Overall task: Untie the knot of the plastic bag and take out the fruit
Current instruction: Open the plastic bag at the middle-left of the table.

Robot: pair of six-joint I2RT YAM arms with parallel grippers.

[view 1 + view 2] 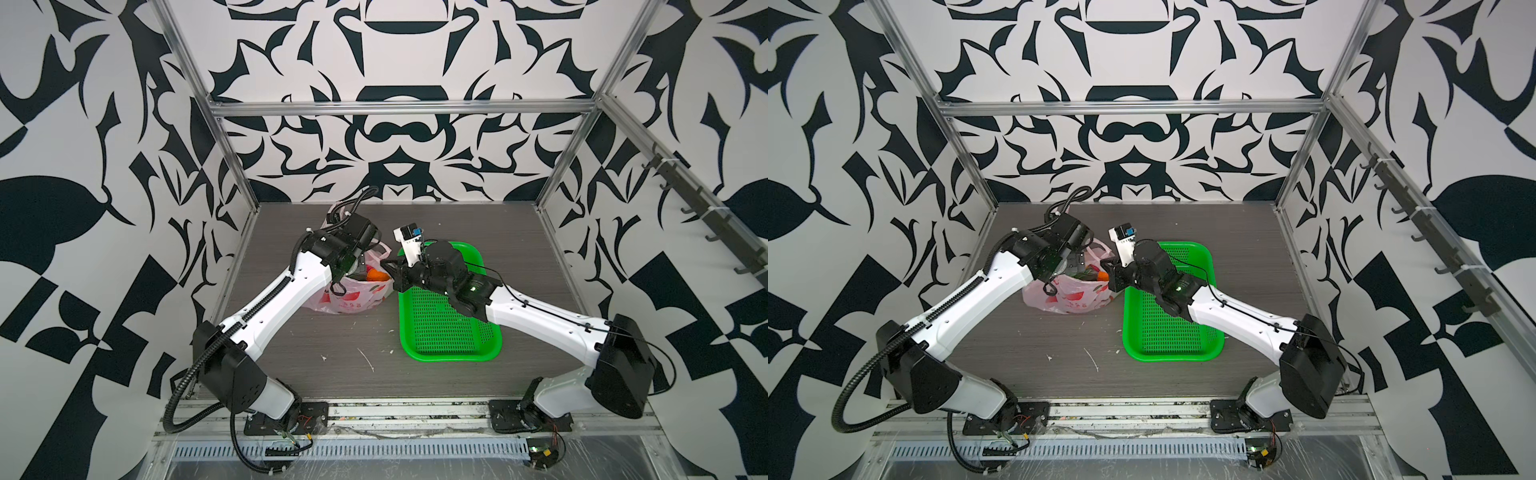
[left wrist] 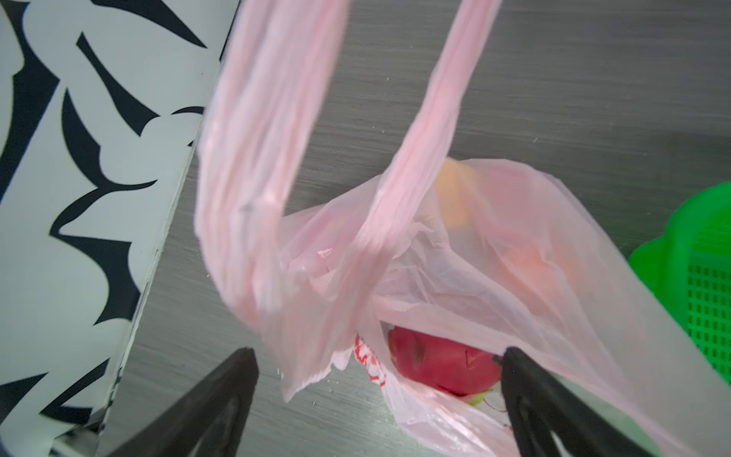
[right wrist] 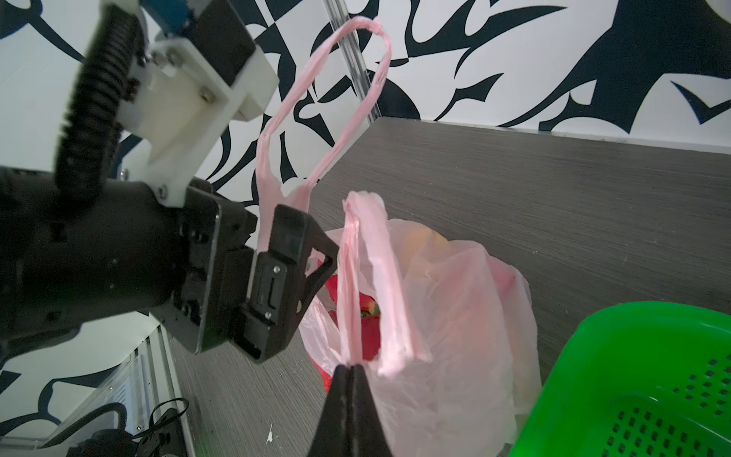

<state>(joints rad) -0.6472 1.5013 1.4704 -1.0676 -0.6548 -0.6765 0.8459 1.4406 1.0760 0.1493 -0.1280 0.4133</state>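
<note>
Right gripper (image 3: 350,368): jaws pinched closed on one handle loop (image 3: 368,277) of the plastic bag (image 3: 455,300), which stands on the worktop (image 1: 316,345) beside the green basket (image 1: 449,328). Left gripper (image 2: 377,350): jaws wide apart, holding nothing, at the bag mouth. Film limp, slippery; dragon fruit (image 2: 443,364) inside looks rigid, light. Best gripped across its middle.

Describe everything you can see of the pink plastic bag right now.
The plastic bag is thin translucent pink film with red print, standing crumpled on the grey table close beside the green basket. Its handle loops are apart, not tied together: one stands free, the other is pinched in the shut right gripper. The open left gripper hangs at its mouth. Red and orange fruit shows inside.
</note>
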